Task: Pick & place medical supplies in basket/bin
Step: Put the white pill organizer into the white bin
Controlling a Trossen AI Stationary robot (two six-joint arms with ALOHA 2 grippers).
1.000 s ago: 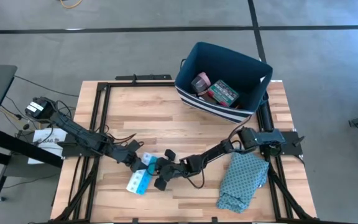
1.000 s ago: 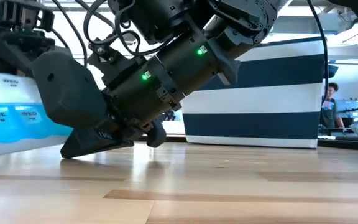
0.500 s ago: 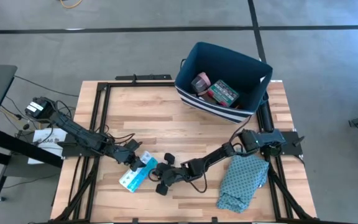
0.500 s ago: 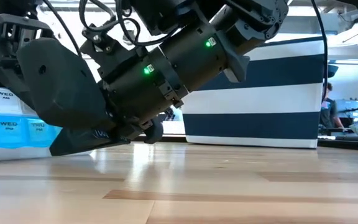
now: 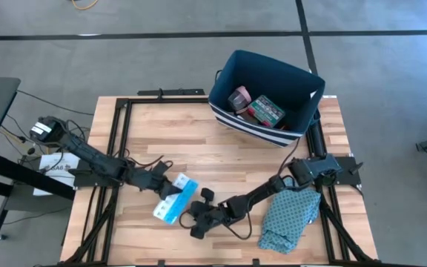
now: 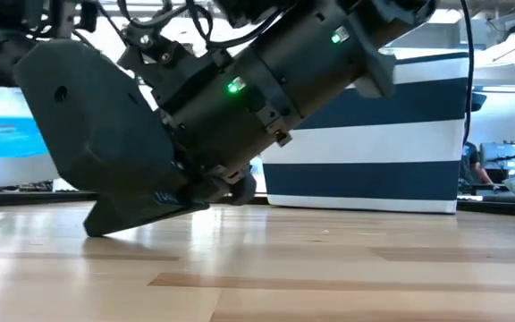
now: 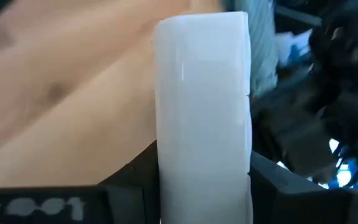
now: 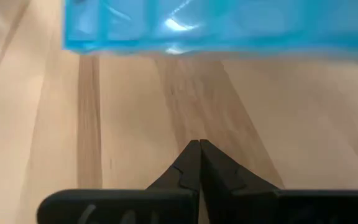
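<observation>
Near the table's front | your left gripper (image 5: pixel 170 194) is pinching the pill-organizer strip (image 5: pixel 176 200) | right gripper (image 5: pixel 201 220) is resting beside it, fingers pressed together | bin (image 5: pixel 232 67) is holding several items | strip is awaiting transfer.

One camera hangs overhead, looking straight down on the whole table (image 5: pixel 221 159). A second sits at tabletop height, close behind the arms, facing the bin (image 6: pixel 392 143). Each wrist camera looks along its own fingers, very near the blue strip (image 8: pixel 216 25), which the overhead view shares.
</observation>
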